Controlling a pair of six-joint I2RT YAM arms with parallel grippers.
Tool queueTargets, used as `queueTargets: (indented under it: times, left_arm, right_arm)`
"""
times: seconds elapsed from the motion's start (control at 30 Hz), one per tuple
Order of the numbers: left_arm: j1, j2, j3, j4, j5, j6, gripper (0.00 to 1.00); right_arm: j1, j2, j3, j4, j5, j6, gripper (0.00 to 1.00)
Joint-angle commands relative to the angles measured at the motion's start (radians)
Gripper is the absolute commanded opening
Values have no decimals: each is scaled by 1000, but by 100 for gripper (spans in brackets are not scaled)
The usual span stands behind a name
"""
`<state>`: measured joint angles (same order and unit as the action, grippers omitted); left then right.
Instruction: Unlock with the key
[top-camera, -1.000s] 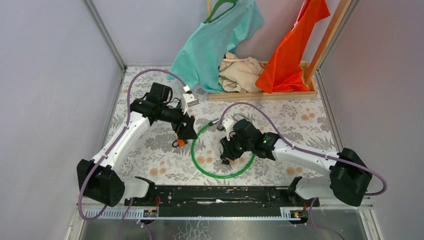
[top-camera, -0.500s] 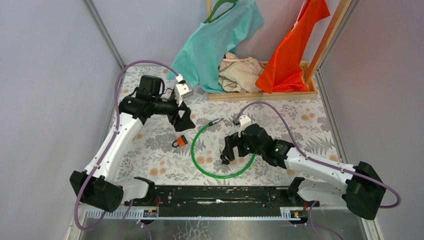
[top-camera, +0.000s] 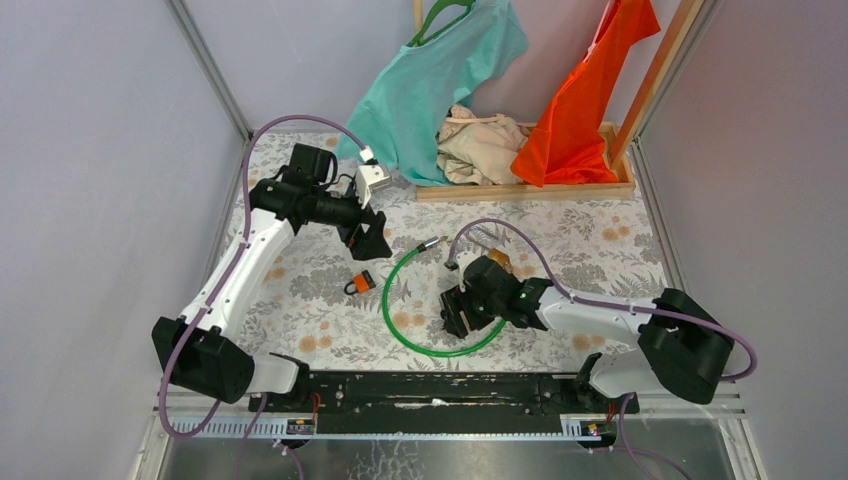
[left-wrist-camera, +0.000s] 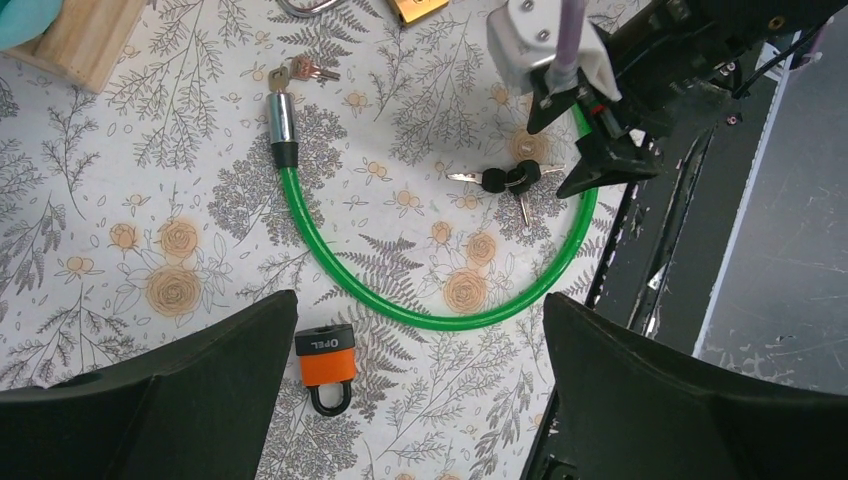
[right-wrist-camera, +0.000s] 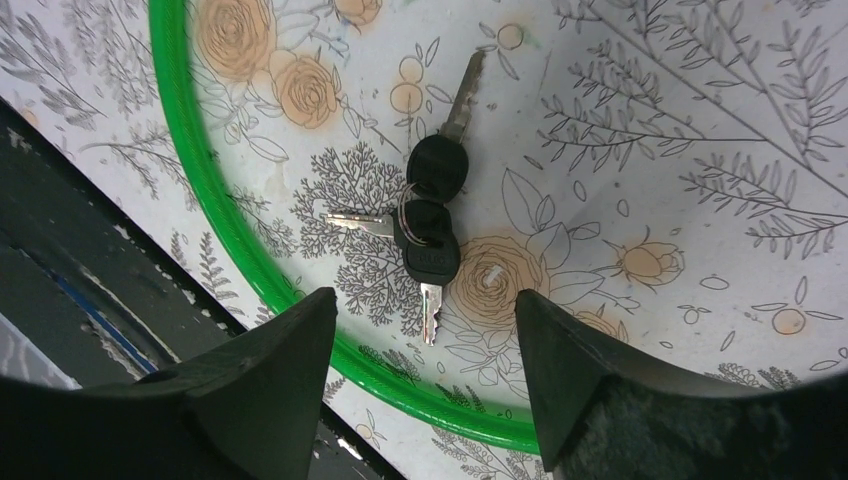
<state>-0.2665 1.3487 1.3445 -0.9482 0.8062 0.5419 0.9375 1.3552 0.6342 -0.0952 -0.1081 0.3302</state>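
Note:
A bunch of black-headed keys (right-wrist-camera: 430, 232) lies flat on the floral table inside the green cable loop (right-wrist-camera: 245, 255). My right gripper (right-wrist-camera: 422, 305) hovers just over it, open, with one key blade pointing between the fingertips. In the left wrist view the same keys (left-wrist-camera: 510, 182) lie beside the right gripper (left-wrist-camera: 600, 150). An orange padlock (left-wrist-camera: 323, 358) marked OPEL lies shackle-down just outside the loop, by my left finger. My left gripper (left-wrist-camera: 420, 305) is wide open and empty above it. From above, the padlock (top-camera: 360, 284) sits below the left gripper (top-camera: 368, 242).
The cable's metal lock end (left-wrist-camera: 283, 120) has a small key (left-wrist-camera: 300, 70) beside it. A brass padlock (left-wrist-camera: 420, 8) lies further back. At the back stands a wooden tray (top-camera: 520, 190) with teal, beige and orange clothes. A black rail (top-camera: 440, 390) runs along the near edge.
My left gripper has lifted back and away from the orange padlock, which stays on the table. My right gripper has shifted slightly nearer over the keys, its jaws now parted.

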Motion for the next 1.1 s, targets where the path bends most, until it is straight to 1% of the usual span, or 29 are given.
queueTargets:
  times: [0.0,0.3,0.43,0.47,0.53,0.57,0.8,0.9,1.07]
  left_arm:
    - [9,1,47,-25,22,20,100]
    - [10,-8,59,-30,13,20,100]
    - [10,-18,58,-38,3,20,100]
    - [10,-21,53,-38,1,42,100]
    - [11,-25,50,-39,1,49,100]
    - [11,-26,49,-39,1,48,100]
    - [11,-28,41,-38,-2,48,100]
    - [12,-32,31,-39,-1,49,100]
    - [12,-36,16,-40,-10,54,100]
  right_arm:
    - [27,57,94,-39,21,-23,68]
    - [60,193,185,-122,74,-35,55]
    - [72,208,187,-138,94,-34,53]
    - [73,209,188,-143,100,-33,53]
    - [75,211,186,-147,107,-34,51]
    - [75,211,184,-148,110,-35,48]
    - [85,199,174,-154,149,-37,22]
    - [93,188,170,-150,167,-40,16]
    - [102,154,168,-144,210,-48,10]
